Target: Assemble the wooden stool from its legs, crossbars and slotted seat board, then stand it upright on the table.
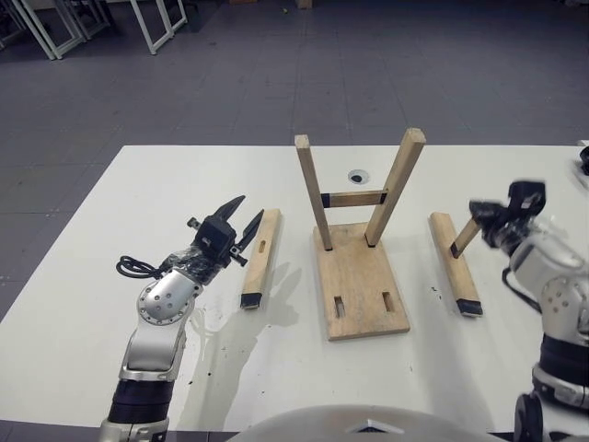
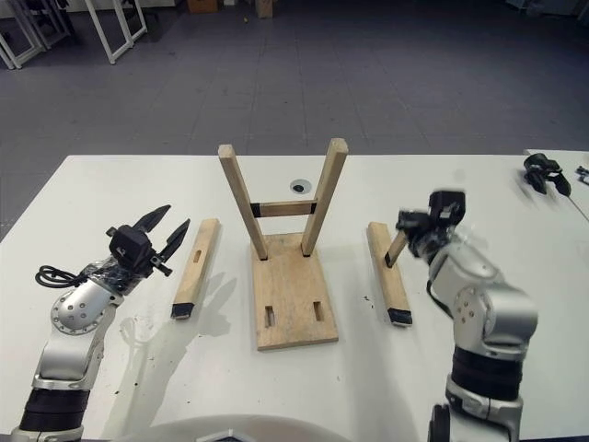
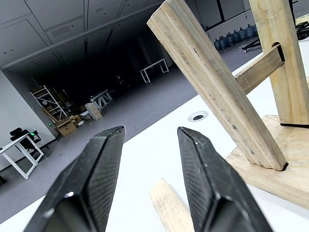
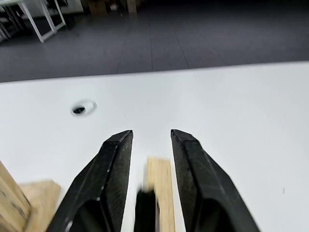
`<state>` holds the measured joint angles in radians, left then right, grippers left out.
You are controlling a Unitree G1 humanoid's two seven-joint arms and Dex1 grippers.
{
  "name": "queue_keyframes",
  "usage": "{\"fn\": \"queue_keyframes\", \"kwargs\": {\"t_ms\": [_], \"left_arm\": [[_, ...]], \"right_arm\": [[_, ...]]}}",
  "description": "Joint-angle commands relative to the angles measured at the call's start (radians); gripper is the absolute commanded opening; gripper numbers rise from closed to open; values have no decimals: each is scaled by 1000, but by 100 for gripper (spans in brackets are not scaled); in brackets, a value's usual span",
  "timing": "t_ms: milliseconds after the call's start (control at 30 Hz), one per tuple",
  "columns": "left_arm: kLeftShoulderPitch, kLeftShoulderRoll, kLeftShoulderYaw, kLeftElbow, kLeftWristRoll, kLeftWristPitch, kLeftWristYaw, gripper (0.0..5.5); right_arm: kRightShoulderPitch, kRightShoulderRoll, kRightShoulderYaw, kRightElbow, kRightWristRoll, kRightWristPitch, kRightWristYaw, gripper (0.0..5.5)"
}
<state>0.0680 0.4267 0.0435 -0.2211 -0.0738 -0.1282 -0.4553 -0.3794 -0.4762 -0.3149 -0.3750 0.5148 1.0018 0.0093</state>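
Pale squared crossbar (image 1: 464,238) in right gripper (image 4: 150,137)

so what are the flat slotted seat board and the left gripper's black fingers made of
Pale flat slotted seat board: unfinished-looking light wood, visible grain, matt, no varnish shine.
Black tapered fingers of the left gripper: probably carbon-fibre composite or textured plastic, given the fine woven pattern and slight sheen.
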Motion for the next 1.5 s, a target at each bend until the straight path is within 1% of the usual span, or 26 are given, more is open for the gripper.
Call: {"fn": "queue_keyframes", "kwargs": {"t_ms": [33,100,167,200,300,367,433,500,567,667,767,867,933,1000,1067,1133,1200,1233,1333,1433,1467,1500], "left_arm": [[-7,-1,5,10,-1,6,4,200],[-3,-2,7,10,-1,5,6,200],[-1,-5,5,10,1,5,7,200],[-1,-7,4,9,1,5,8,200],[0,-8,13,9,-7,14,10,200],[1,-8,14,14,-10,17,8,200],[6,-11,19,17,-16,20,9,200],[4,-12,20,22,-18,22,11,200],[-4,-12,18,25,-20,24,13,200],[0,-11,23,20,-23,23,14,200],[16,-12,27,10,-23,23,17,200],[45,-19,31,-4,-21,22,22,200],[61,-23,33,-10,-19,21,26,200],[63,-26,33,-8,-16,21,27,200],[59,-25,29,-6,-14,23,26,200],[55,-22,27,0,-15,24,23,200],[58,-21,30,2,-18,23,23,200],[63,-22,31,0,-18,23,24,200],[70,-25,30,-4,-18,25,28,200],[76,-29,33,-1,-19,25,33,200],[76,-30,32,4,-19,25,34,200],[75,-31,32,7,-20,25,34,200]], "right_arm": [[-255,-29,-12,18,2,16,-12,162],[-311,-20,24,101,-33,-46,15,162],[-278,-13,80,197,-87,-117,50,162],[-241,-11,108,238,-113,-148,68,162],[-42,15,212,419,-201,-221,118,162],[9,30,231,464,-220,-241,139,162],[-26,40,210,457,-218,-248,139,162],[-97,47,163,399,-190,-244,126,162],[-153,52,95,292,-150,-216,99,162],[-153,50,9,108,-112,-146,53,162],[-90,59,-69,-28,-83,-71,17,162],[94,82,-116,-107,-87,-33,9,162],[217,110,-108,-109,-83,-31,32,199],[334,143,-72,-111,-83,-46,56,232],[409,155,-33,-99,-90,-61,82,260],[466,163,-22,-90,-90,-62,98,300],[502,171,-24,-95,-84,-58,105,335],[509,168,-18,-99,-86,-60,110,361],[516,150,0,-109,-96,-55,118,415],[542,122,45,-93,-132,-43,120,468],[553,116,59,-86,-142,-38,124,482],[565,107,77,-82,-156,-31,126,482]]}}
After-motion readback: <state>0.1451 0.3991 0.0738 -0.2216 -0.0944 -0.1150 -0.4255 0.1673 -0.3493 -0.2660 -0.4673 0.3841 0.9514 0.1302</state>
